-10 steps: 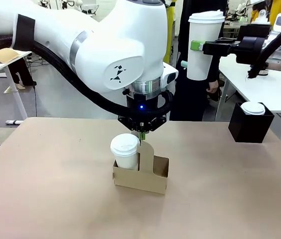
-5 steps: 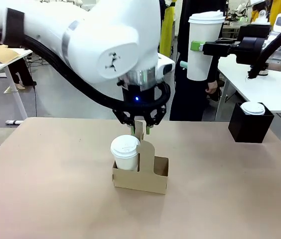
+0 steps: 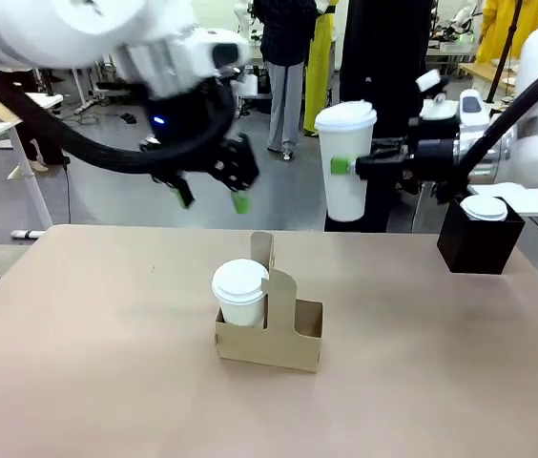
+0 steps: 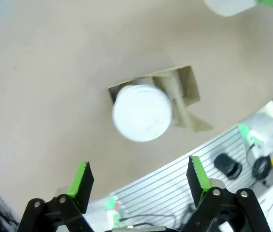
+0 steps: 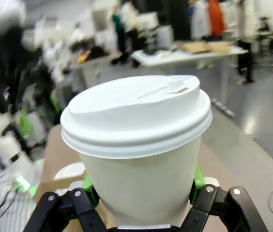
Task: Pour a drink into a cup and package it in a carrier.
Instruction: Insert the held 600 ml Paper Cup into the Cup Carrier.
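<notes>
A brown cardboard carrier [image 3: 293,334] stands mid-table with a lidded white cup [image 3: 240,291] in its left hole; the right hole is empty. My left gripper [image 3: 212,198] hangs open above and to the left of it, nothing between its green pads. In the left wrist view the gripper [image 4: 139,179] looks down on that cup's lid [image 4: 142,112] and the carrier [image 4: 185,89]. My right gripper [image 3: 348,164] is shut on a second lidded cup [image 3: 345,181], held upright in the air right of the carrier. The right wrist view shows this cup [image 5: 136,140] between the pads [image 5: 198,181]. The drink is hidden.
A black box [image 3: 479,243] with a white disc [image 3: 485,207] on top stands at the table's far right. People stand behind the far edge. Bare tabletop [image 3: 107,363] lies left of and in front of the carrier.
My left gripper has let go at the carrier's handle, opened wide, and risen up and to the left. My right arm has brought its cup lower and leftward.
</notes>
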Available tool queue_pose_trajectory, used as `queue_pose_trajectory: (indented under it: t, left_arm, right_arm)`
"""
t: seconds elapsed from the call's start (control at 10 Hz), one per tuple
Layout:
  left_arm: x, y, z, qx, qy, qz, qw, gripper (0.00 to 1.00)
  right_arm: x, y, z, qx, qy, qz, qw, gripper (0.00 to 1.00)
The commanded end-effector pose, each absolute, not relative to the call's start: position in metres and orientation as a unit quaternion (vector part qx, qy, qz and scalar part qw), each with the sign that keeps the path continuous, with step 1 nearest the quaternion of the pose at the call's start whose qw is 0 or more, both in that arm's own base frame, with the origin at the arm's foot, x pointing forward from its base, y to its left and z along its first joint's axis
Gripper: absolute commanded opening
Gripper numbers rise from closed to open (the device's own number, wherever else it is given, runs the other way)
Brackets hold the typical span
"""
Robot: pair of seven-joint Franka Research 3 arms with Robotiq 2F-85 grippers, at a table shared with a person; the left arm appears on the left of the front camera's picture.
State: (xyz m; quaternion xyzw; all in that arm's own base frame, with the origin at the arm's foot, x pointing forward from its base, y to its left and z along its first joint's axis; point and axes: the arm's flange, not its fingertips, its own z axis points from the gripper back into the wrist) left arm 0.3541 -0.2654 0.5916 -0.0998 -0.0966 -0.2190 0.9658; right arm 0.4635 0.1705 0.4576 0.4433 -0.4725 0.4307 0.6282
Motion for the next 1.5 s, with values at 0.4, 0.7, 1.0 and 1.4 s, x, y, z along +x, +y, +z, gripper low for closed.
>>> queue_pose_trajectory:
  t: [0.4,0.7,1.0,1.4]
  left_arm:
    - [0.368,-0.196,0.574,-0.106,-0.115,-0.303,0.940,1.00]
    - [0.370,-0.197,0.561,-0.099,-0.119,-0.289,0.945,1.00]
    - [0.374,-0.146,0.533,-0.129,-0.152,-0.330,0.923,1.00]
    - [0.383,-0.091,0.507,-0.151,-0.232,-0.424,0.863,1.00]
  right_arm:
    - [0.452,0.177,0.430,0.484,-0.434,0.469,0.597,0.80]
    - [0.452,0.174,0.424,0.495,-0.430,0.465,0.594,0.80]
    - [0.443,0.185,0.391,0.570,-0.425,0.507,0.488,0.80]
    - [0.421,0.206,0.360,0.605,-0.394,0.528,0.447,0.80]
